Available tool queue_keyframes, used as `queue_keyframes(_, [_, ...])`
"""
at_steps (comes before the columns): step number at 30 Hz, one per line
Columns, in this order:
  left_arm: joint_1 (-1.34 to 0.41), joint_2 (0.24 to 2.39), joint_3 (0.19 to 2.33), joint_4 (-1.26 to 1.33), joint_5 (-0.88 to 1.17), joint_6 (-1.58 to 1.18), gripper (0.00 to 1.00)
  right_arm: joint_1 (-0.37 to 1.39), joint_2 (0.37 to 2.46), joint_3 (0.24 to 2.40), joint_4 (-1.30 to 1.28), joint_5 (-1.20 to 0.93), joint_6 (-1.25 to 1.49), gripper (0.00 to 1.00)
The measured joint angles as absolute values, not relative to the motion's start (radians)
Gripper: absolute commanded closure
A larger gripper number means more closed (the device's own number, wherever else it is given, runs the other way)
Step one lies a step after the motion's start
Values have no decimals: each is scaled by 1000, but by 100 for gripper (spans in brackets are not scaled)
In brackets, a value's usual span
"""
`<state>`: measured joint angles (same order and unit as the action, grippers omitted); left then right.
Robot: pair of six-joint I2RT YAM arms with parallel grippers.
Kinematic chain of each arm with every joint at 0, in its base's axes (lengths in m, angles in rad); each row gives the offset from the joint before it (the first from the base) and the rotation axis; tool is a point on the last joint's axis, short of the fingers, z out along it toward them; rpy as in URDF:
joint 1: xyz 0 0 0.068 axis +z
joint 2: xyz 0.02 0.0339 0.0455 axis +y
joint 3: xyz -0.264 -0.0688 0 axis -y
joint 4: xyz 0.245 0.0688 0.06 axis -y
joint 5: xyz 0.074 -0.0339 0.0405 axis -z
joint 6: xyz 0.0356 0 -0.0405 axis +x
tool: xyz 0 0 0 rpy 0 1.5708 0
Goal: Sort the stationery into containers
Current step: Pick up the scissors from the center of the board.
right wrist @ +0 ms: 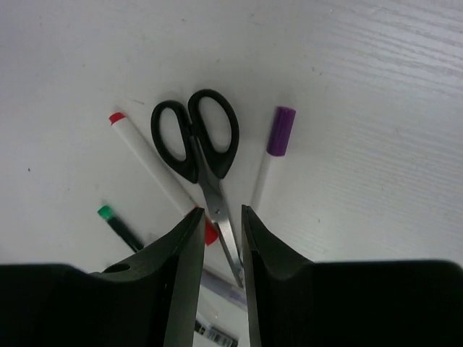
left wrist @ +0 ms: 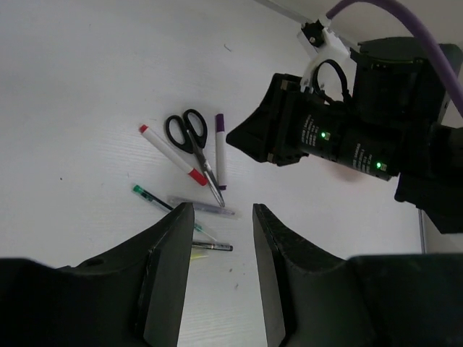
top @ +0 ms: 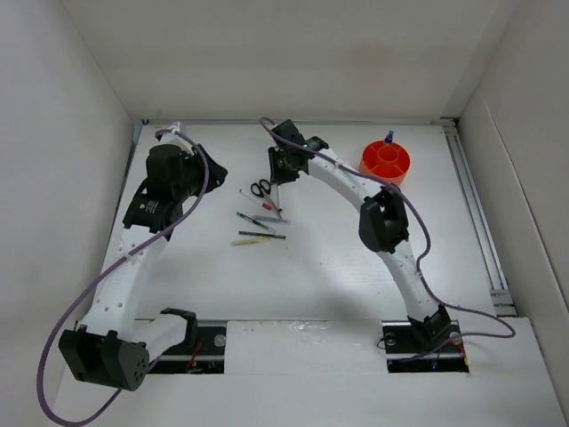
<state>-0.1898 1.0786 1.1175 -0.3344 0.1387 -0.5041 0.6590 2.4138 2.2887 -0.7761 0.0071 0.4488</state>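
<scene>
The black-handled scissors (right wrist: pixel 195 137) lie flat among the stationery, between a white marker with red ends (right wrist: pixel 152 170) and a purple-capped pen (right wrist: pixel 271 155). A green-capped pen (right wrist: pixel 119 225) lies lower left. My right gripper (right wrist: pixel 221 213) hovers just over the scissor blades. Its jaws are narrowly open, and the blade shows in the gap below them. My left gripper (left wrist: pixel 223 210) is open and empty, left of the pile. It looks at the scissors (left wrist: pixel 192 137), a grey pen (left wrist: pixel 202 208), a black pen (left wrist: pixel 212 246) and a yellow stick (left wrist: pixel 197 255). The orange container (top: pixel 386 161) stands at the far right.
A blue-tipped item (top: pixel 388 137) stands in the orange cup. The right arm's black wrist (left wrist: pixel 325 137) fills the space just beyond the pile in the left wrist view. A metal rail (top: pixel 471 205) runs along the table's right edge, and white walls enclose the table.
</scene>
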Motion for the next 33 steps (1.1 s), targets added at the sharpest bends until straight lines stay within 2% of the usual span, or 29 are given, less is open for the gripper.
queue_keyframes(5, [-195, 1069, 1077, -366, 146, -517, 66, 657, 2510, 2389, -784, 7, 448, 62])
queue_keyframes(11, [-210, 1068, 1069, -397, 150, -522, 66, 656, 2570, 2447, -778, 8, 448, 61])
queue_keyframes(16, [-215, 1068, 1068, -402, 151, -525, 67, 656, 2606, 2474, -773, 7, 448, 68])
queue_keyframes(33, [-215, 1068, 1060, -409, 153, -525, 67, 669, 2651, 2488, -742, 39, 456, 70])
